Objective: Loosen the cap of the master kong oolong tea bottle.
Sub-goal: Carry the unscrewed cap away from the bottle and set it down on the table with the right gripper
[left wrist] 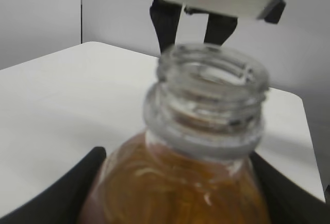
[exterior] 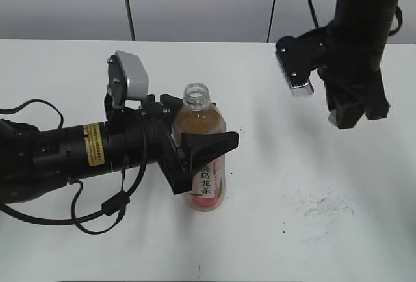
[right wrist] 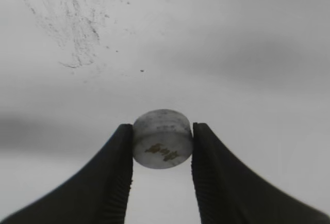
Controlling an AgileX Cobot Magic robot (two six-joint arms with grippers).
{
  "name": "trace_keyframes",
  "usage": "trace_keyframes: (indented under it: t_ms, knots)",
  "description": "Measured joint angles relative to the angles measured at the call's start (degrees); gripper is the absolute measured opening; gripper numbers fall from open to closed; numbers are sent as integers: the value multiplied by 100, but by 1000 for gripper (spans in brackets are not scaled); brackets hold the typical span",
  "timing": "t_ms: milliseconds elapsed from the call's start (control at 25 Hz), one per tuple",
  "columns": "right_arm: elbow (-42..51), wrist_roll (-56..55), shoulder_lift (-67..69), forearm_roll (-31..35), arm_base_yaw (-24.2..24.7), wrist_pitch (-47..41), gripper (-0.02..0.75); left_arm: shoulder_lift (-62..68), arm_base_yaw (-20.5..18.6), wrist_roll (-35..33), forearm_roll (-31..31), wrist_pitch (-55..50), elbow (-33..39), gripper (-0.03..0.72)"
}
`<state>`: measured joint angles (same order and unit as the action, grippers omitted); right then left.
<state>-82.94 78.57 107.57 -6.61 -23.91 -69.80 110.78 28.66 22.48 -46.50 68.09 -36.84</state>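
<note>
The master kong oolong tea bottle (exterior: 207, 158) stands upright on the white table, its neck open and threaded with no cap on it. My left gripper (exterior: 195, 155) is shut on the bottle's body, a black finger on each side; in the left wrist view the open mouth (left wrist: 212, 79) stands large in the middle. My right gripper (exterior: 339, 118) hangs above the table at the right, away from the bottle. In the right wrist view it (right wrist: 162, 141) is shut on the small white-grey cap (right wrist: 162, 145), which shows a dark mark on its face.
The white table (exterior: 292, 230) has faint dark scuff marks at the front right (exterior: 328, 207), also seen in the right wrist view (right wrist: 77, 33). Black cables trail from the left arm (exterior: 104, 210). A grey wall stands behind the table.
</note>
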Motion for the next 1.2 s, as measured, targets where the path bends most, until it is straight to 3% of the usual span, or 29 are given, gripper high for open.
trace_keyframes:
  t_ms: [280, 600, 800, 880, 1080, 1200]
  knots:
    - [39, -2964, 964, 459, 839, 126, 267, 0, 0, 0, 4, 0, 0, 445]
    - [55, -5455, 1787, 661, 920, 171, 271, 0, 0, 0, 4, 12, 0, 445]
    - [136, -6146, 1811, 661, 920, 192, 283, 0, 0, 0, 4, 19, 0, 445]
    - [136, -6184, 1811, 708, 920, 107, 330, 0, 0, 0, 4, 24, 0, 445]
    - [136, -6390, 1811, 1018, 920, 55, 565, 0, 0, -5, -1, 52, 0, 445]
    - [136, -6522, 1811, 1127, 920, 47, 574, 5, 0, -5, -1, 62, 0, 445]
